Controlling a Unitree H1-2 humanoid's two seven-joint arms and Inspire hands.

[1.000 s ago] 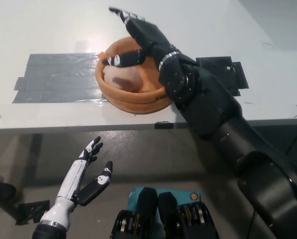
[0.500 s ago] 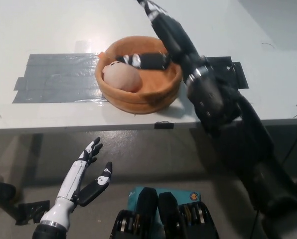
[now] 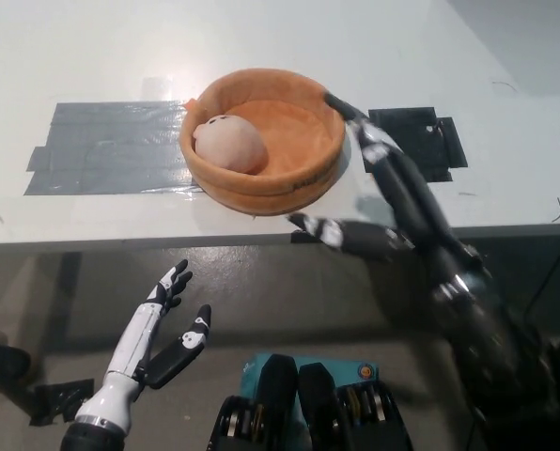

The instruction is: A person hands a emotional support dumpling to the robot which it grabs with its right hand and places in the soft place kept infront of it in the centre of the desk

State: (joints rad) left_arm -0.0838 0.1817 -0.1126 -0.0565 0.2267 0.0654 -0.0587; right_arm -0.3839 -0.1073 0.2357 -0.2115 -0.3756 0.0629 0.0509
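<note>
Left robot hand (image 3: pixel 163 331) hung below the surface edge at lower left, fingers spread, holding nothing. Grey tape patch (image 3: pixel 106 147) lay on the white surface (image 3: pixel 92 56). Dumpling plush (image 3: pixel 228 145) sat inside the orange soft bowl (image 3: pixel 303 174), against its left wall, long axis roughly left-right. Right robot hand (image 3: pixel 379 202) was just off the bowl's right rim, blurred, fingers apart, empty; dumpling lay up-left of it. Placement looked done; black mat (image 3: pixel 419 139) far right

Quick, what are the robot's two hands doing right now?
Left hand: open, holding nothing, below the desk edge.
Right hand: open, holding nothing, blurred beside the orange bed.
</note>
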